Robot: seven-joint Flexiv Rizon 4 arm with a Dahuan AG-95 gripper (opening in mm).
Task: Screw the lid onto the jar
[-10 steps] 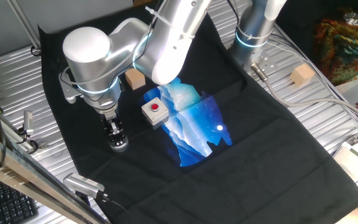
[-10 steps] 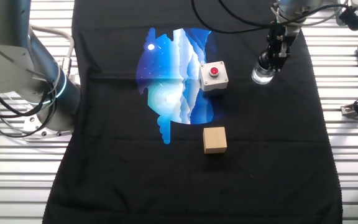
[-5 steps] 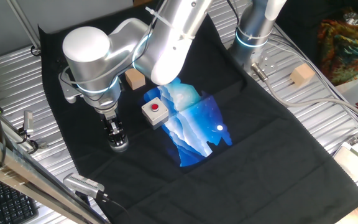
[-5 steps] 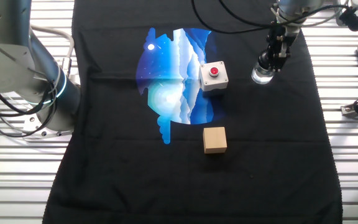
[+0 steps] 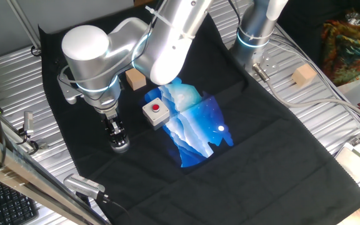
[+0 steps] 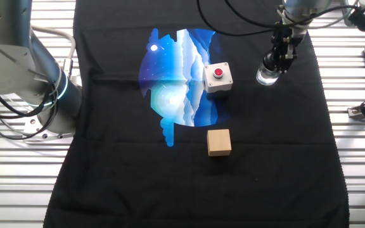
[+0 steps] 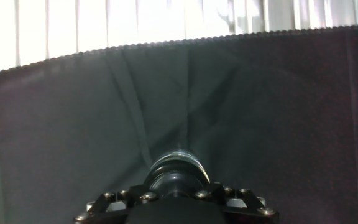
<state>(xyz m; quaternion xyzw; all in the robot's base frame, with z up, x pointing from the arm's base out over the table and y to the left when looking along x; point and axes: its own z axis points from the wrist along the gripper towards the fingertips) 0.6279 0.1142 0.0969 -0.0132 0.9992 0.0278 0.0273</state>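
Barely shifted since before, gripper clamped on lid atop jar, beside button box.

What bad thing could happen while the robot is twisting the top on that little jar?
The jar stands free on the black cloth, with nothing holding it. If the claw turns the lid, the jar might just spin along or tip. The lid could also go on crooked and jam; the claw hides how it sits. The red-button box is near, so a sliding jar could bump it.
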